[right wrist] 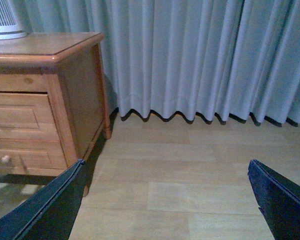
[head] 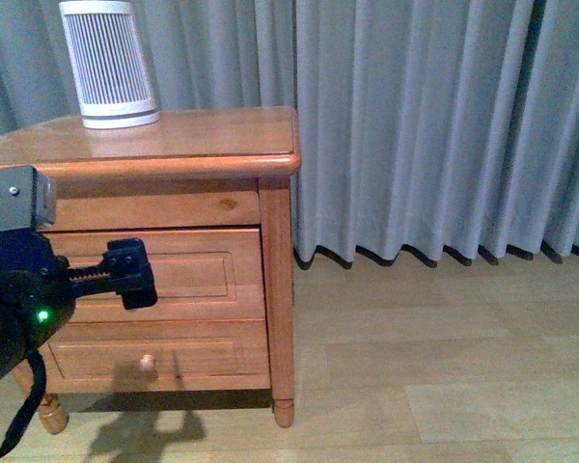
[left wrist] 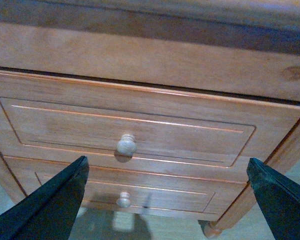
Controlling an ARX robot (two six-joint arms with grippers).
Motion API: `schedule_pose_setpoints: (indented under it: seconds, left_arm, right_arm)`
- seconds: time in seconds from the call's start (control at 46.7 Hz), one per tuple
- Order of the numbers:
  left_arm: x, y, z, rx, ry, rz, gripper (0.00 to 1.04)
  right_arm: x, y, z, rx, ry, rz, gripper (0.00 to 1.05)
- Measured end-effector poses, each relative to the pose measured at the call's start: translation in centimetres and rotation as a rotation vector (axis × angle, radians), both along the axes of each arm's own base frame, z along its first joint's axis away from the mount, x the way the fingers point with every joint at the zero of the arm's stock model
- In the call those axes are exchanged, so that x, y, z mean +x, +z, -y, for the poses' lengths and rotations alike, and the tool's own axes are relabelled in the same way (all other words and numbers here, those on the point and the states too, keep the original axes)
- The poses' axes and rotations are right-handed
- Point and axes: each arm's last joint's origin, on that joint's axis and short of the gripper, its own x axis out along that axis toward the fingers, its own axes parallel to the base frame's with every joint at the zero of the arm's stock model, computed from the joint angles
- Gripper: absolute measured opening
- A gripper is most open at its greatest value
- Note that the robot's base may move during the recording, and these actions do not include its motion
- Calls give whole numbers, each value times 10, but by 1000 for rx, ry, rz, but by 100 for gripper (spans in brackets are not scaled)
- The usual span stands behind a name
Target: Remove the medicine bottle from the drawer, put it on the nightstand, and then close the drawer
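Left gripper [left wrist: 166, 161]: jaws wide apart, empty, facing drawer [left wrist: 190, 127], near its knob [left wrist: 126, 144] but not touching.
Drawer looks shut. Bottle not visible, presumably inside.
Nightstand [head: 222, 135]: canister [head: 108, 63] stands near the top's rear edge.
Right gripper [right wrist: 165, 162]: wide open, empty, over floor.
Judgement: knob is rigid, small, round and smooth, so pinch it squarely. Bottle probably light and slick; grip mid-body, gently.

Shows a wooden nightstand [right wrist: 77, 90] bearing a ribbed white canister [right wrist: 2, 20], grey curtains [right wrist: 205, 60] behind, pale wood floor [right wrist: 190, 190] below, and the right gripper [right wrist: 166, 162] with dark fingers [right wrist: 50, 210] spread wide.
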Motion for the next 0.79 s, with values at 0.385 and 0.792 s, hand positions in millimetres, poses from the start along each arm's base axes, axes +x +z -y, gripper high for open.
schedule_pose_setpoints:
  seconds: [0.385,0.792]
  left_arm:
    - [53,-47,-3,54,-13,-68,98]
    - [93,-66,-16,37,4,-98,98]
  right_arm:
    - [0,0,0,0,0,0,98]
    - [0,0,0,0,0,0,98]
